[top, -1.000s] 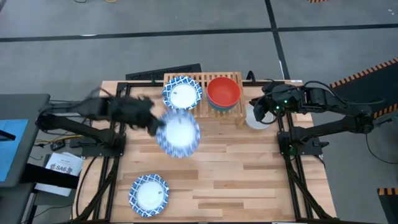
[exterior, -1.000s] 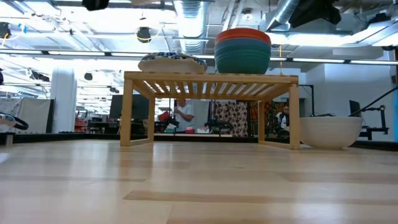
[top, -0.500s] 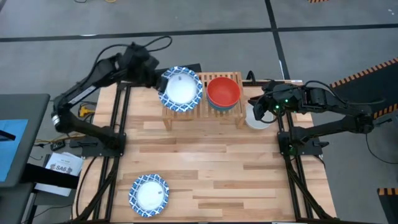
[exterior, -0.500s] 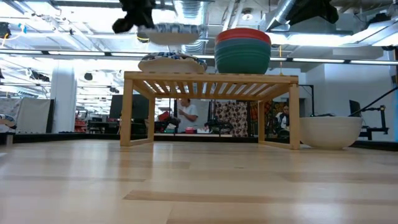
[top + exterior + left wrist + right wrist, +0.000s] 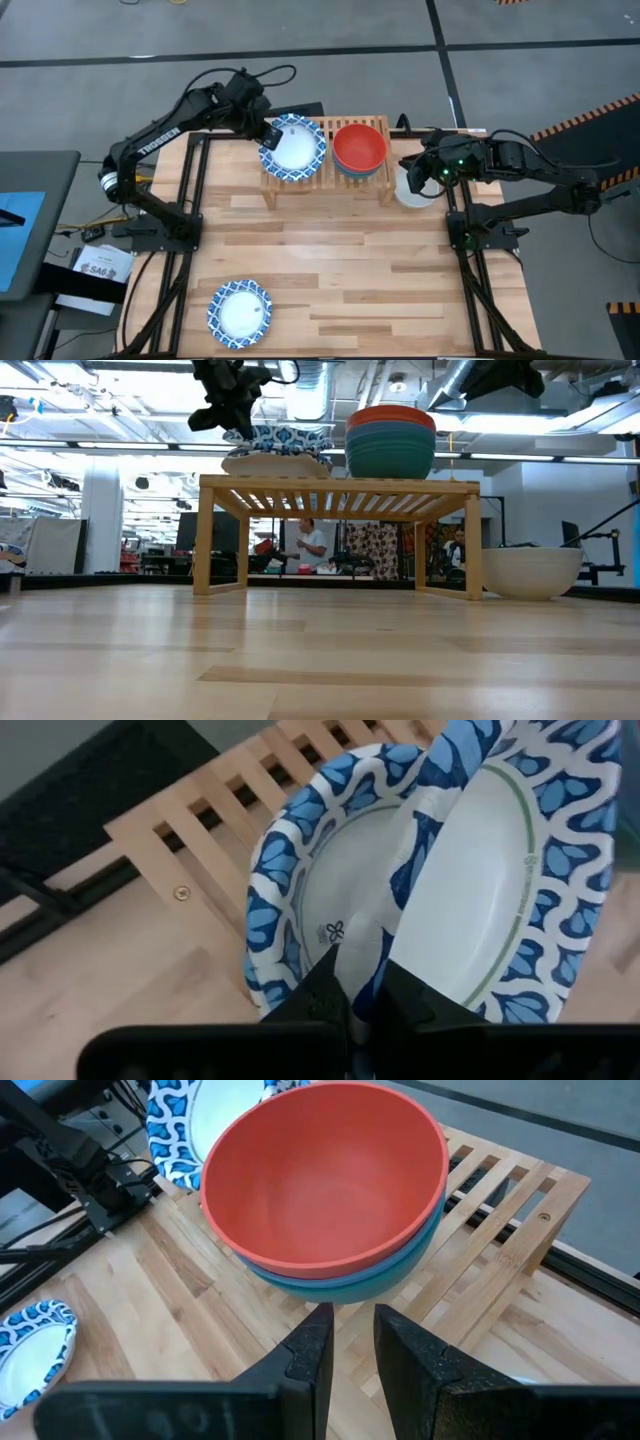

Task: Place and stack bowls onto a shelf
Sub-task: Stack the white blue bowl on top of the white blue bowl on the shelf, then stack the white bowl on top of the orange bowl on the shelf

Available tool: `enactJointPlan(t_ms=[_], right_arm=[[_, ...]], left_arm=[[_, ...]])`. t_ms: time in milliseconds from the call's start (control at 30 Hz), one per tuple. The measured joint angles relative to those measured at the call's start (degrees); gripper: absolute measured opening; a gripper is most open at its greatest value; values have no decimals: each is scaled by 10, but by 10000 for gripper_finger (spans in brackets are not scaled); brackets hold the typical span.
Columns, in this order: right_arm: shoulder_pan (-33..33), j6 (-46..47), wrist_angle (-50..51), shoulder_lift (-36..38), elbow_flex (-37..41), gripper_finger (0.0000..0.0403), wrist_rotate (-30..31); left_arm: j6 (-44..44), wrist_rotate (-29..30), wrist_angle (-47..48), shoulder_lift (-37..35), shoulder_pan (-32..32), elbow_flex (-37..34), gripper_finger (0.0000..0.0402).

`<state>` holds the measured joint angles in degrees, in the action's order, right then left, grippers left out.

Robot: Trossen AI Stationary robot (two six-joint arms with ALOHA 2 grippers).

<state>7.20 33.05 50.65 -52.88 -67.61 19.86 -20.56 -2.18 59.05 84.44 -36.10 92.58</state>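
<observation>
Left gripper, upper left-centre of the high view, is pinched on the rim of a patterned bowl, holding it tilted just over a second patterned bowl that sits on the shelf's left half; the wrist view shows the two rims overlapping, held one not yet seated. Right gripper waits at the right table edge, above the white bowl, fingers close together with a narrow gap and nothing between them.

Near to far in the high view: one patterned bowl alone at lower left of the tabletop, not yet shelved. Mid right, white bowl on the table just beside the shelf leg, also left to do. Far: shelf right half carries red bowl nested on a blue one in a teal-green one, maybe more under it, cannot tell.

Judgement: well past halfway; release this bowl, then two visible bowls remain.
</observation>
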Motion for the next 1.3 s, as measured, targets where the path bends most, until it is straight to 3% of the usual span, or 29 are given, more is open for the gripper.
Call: enactJointPlan(t_ms=[200,400,633,800,900,1000,1100,1300], right_arm=[[0,0,0,0,0,103,0],[0,0,0,0,0,103,0],[0,0,0,0,0,103,0],[0,3,0,0,0,103,0],[0,6,0,0,0,103,0],[0,6,0,0,0,103,0],[0,6,0,0,0,103,0],[0,15,-2,0,0,103,-2]], left_arm=[[8,32,0,-1,0,0,42],[18,27,0,-1,0,2,103],[53,31,22,-1,-19,72,165],[70,52,47,-3,-36,124,184],[70,55,43,-18,-35,113,185],[65,51,9,-56,-15,59,185],[46,49,-83,-121,20,-44,185],[13,-9,-372,-298,117,-306,184]])
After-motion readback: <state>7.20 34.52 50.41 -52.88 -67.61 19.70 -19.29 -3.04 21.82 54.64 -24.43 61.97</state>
